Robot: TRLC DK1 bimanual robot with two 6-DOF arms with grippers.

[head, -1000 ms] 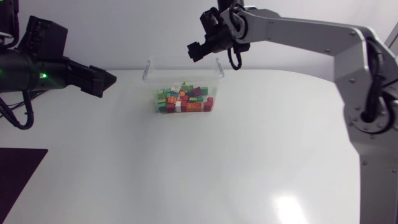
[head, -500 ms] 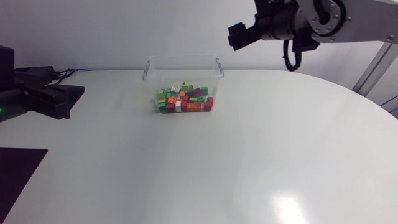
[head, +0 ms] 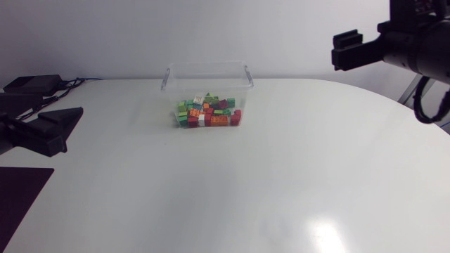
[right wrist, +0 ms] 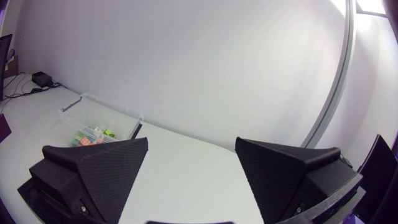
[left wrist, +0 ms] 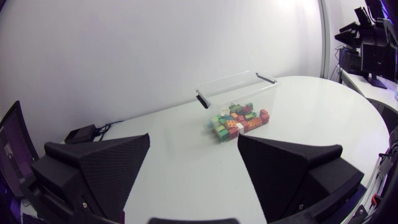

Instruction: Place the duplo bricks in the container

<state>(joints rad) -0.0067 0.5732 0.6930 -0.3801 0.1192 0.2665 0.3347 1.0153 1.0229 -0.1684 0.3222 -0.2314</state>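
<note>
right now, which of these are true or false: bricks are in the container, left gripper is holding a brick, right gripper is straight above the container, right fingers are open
1. The duplo bricks lie inside the clear container. True.
2. The left gripper holds a brick. False: its fingers are open with nothing between them, and the container stands well ahead of it.
3. The right gripper is straight above the container. False: it is off to the right-hand side of the table, well apart from the container.
4. The right gripper's fingers are open. True: the right wrist view shows them spread with nothing between them.
</note>
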